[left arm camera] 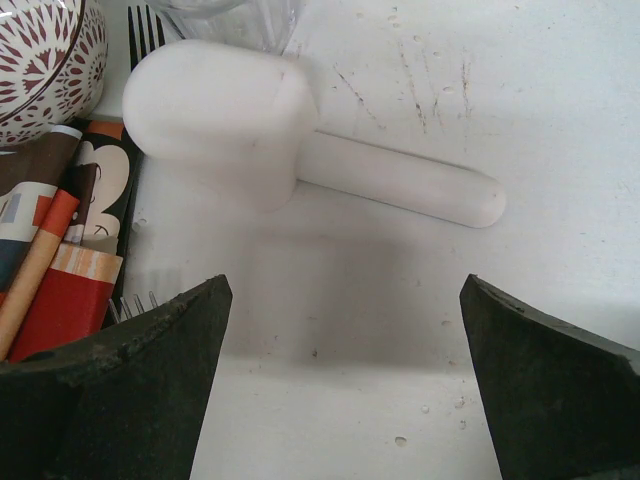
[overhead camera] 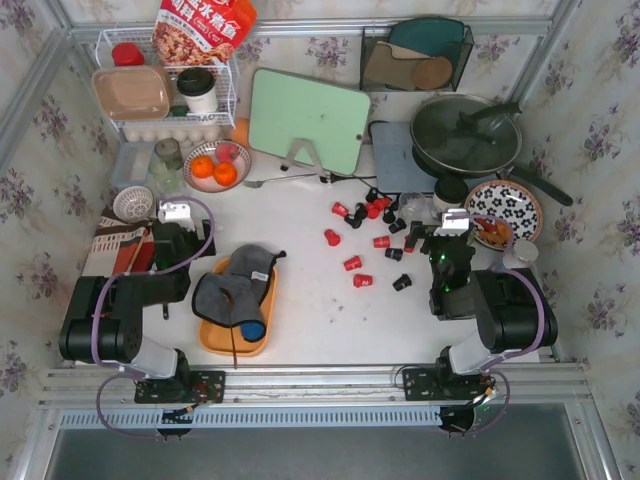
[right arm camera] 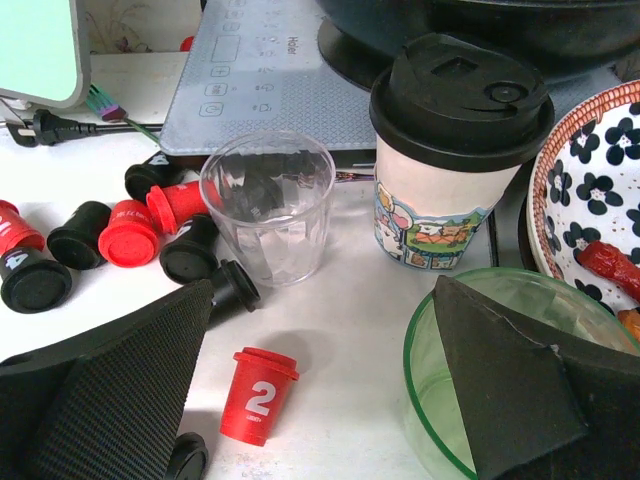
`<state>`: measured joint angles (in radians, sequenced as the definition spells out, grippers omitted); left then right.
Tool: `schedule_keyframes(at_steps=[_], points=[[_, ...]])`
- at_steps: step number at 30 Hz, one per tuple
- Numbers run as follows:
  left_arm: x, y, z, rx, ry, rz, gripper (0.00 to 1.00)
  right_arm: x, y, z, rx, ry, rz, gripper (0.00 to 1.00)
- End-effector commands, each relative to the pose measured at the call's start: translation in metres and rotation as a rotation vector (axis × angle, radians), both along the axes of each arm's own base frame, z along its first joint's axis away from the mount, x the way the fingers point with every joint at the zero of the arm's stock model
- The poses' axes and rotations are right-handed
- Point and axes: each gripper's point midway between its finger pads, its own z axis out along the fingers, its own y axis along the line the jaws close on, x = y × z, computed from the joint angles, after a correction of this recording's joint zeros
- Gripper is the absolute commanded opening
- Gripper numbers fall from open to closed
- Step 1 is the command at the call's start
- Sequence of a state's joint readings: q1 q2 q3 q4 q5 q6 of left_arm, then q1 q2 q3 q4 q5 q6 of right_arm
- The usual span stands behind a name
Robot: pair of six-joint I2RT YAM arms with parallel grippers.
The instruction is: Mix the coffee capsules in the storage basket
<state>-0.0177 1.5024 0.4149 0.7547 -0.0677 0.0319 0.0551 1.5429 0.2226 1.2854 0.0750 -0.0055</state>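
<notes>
Above the table, the overhead view shows the left gripper [overhead camera: 172, 228] and the right gripper [overhead camera: 445, 235] low over the surface. Both have their jaws spread wide and hold nothing. Just beside the left jaws, on the side toward the right arm, sits the storage basket [overhead camera: 212, 342]. It is orange and shallow, and a grey cloth [overhead camera: 235, 290] covers most of it. The coffee capsules [overhead camera: 352, 263], red and black, lie scattered on the bare table, with none visibly in the basket. The closest are just beside the right jaws and well apart from the left ones.

From the left wrist, the left gripper [left arm camera: 345, 290] stands fully open over bare table. Ahead of the jaws lies a white handled tool [left arm camera: 250, 120]. No capsule or basket shows.

From the right wrist, the right gripper [right arm camera: 322, 290] gapes wide and empty. One red capsule [right arm camera: 258, 395], marked 2, rests between the jaws, nearer the woven-textured finger and touching neither. More capsules cluster beyond that finger, beside a clear plastic cup [right arm camera: 265, 215] straight ahead. The other finger hangs over a green glass bowl [right arm camera: 425, 340].

The capsules look light, rigid and glossy, so they will probably slip or roll. The tapered body just below the wide rim seems the best place to pinch.
</notes>
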Motion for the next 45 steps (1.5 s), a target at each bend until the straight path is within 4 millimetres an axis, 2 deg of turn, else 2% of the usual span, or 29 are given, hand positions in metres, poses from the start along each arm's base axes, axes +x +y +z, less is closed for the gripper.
schedule_keyframes(at_steps=[1, 31, 35, 45], points=[[0.002, 0.001, 0.004, -0.001, -0.010, 0.004, 1.00, -0.001, 0.002, 0.000, 0.005, -0.001, 0.013, 1.00], [0.002, 0.000, 0.003, -0.002, -0.010, 0.002, 1.00, 0.000, 0.002, 0.001, 0.006, -0.004, 0.012, 1.00], [0.003, 0.000, 0.004, -0.002, -0.011, 0.002, 1.00, -0.002, -0.008, 0.001, 0.026, -0.010, -0.049, 1.00], [0.002, 0.000, 0.004, -0.001, -0.010, 0.002, 1.00, -0.002, -0.008, 0.001, 0.027, -0.009, -0.051, 1.00]])
